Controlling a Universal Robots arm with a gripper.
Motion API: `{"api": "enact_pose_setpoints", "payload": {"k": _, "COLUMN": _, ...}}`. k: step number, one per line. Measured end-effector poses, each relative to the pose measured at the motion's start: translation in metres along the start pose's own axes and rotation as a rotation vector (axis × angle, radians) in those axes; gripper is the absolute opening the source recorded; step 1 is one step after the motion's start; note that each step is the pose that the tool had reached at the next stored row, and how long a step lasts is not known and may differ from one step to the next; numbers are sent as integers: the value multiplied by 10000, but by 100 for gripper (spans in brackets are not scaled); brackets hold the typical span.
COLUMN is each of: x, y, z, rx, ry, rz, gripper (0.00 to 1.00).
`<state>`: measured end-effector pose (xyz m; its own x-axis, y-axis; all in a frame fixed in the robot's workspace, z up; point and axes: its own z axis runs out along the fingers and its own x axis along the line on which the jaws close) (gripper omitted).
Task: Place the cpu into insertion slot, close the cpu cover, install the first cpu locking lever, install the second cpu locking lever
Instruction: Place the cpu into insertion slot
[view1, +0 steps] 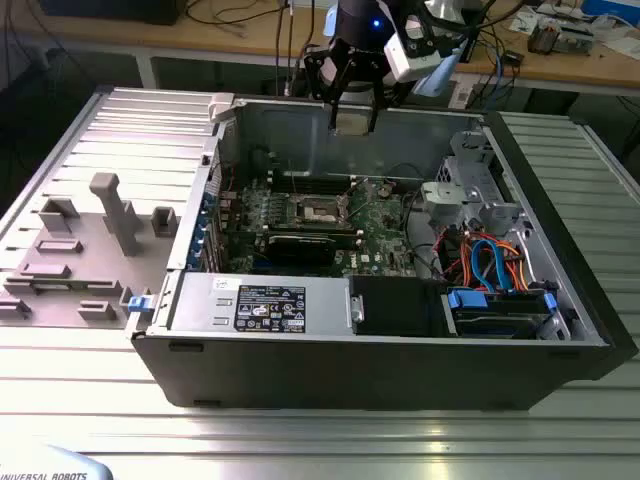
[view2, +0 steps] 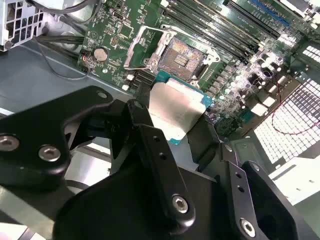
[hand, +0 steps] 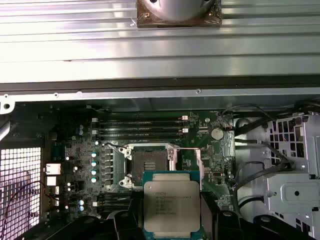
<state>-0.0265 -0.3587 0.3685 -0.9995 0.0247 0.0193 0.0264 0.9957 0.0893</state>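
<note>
My gripper (view1: 355, 115) hangs above the open computer case, shut on the cpu (view1: 353, 120), a flat square chip with a silvery top. In both wrist views the black fingers (view2: 145, 107) clamp two opposite edges of the cpu (view2: 177, 110) (hand: 171, 202). The insertion slot (view1: 318, 210) lies well below it on the green motherboard, its dark centre (view2: 182, 57) (hand: 149, 162) bare. The cpu cover (view2: 131, 51), a thin shiny frame, is swung open beside the slot.
The grey case wall (view1: 300, 130) rises just behind the gripper. A long black expansion card (view1: 300, 245) and memory slots (hand: 140, 130) flank the socket. A labelled power supply (view1: 265, 305), blue cables (view1: 490, 265) and a drive cage (view1: 470, 190) occupy the case. A grey fixture plate (view1: 100, 230) lies at the exterior view's left.
</note>
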Motion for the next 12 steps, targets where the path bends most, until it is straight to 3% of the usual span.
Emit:
{"api": "enact_pose_setpoints", "payload": {"k": 4, "x": 0, "y": 0, "z": 0, "rx": -1, "ry": -2, "rz": 25, "gripper": 54}}
{"api": "enact_pose_setpoints", "payload": {"k": 10, "x": 0, "y": 0, "z": 3, "rx": -14, "ry": -62, "rz": 694, "gripper": 54}}
{"api": "enact_pose_setpoints", "payload": {"k": 12, "x": 0, "y": 0, "z": 3, "rx": -13, "ry": -64, "rz": 716, "gripper": 54}}
